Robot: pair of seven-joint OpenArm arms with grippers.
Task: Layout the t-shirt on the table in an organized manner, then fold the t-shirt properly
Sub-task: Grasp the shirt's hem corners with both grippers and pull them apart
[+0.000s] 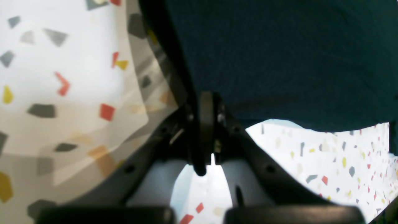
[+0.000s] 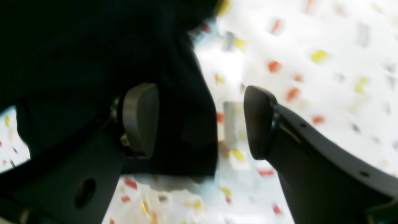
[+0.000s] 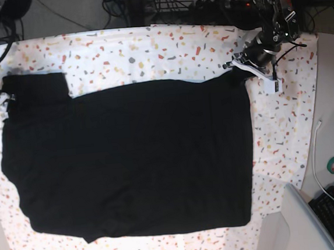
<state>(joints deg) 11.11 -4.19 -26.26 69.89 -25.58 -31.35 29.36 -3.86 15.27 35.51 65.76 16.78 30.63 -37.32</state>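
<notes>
**Shirt lying spread, one corner pinched**

We are looking down on the t-shirt (image 3: 135, 157), which is lying spread across the table (image 3: 166, 52) as one broad black sheet, plain side up with no print showing. A sleeve is sticking out at the far left of the base view, and the cloth's near edge is running close to the table's front.

Our left gripper (image 3: 239, 72) is sitting at the shirt's far corner on the right of the base view. Its jaws are clenched together, and in the left wrist view the dark cloth is running right up to the meeting pads (image 1: 205, 124), so we are pinching the shirt's edge there.

Our right gripper (image 2: 200, 121) is waiting at the sleeve end with its jaws standing wide apart. A fold of black cloth is hanging between its fingers (image 2: 141, 119), but neither pad is pressing on it.
</notes>
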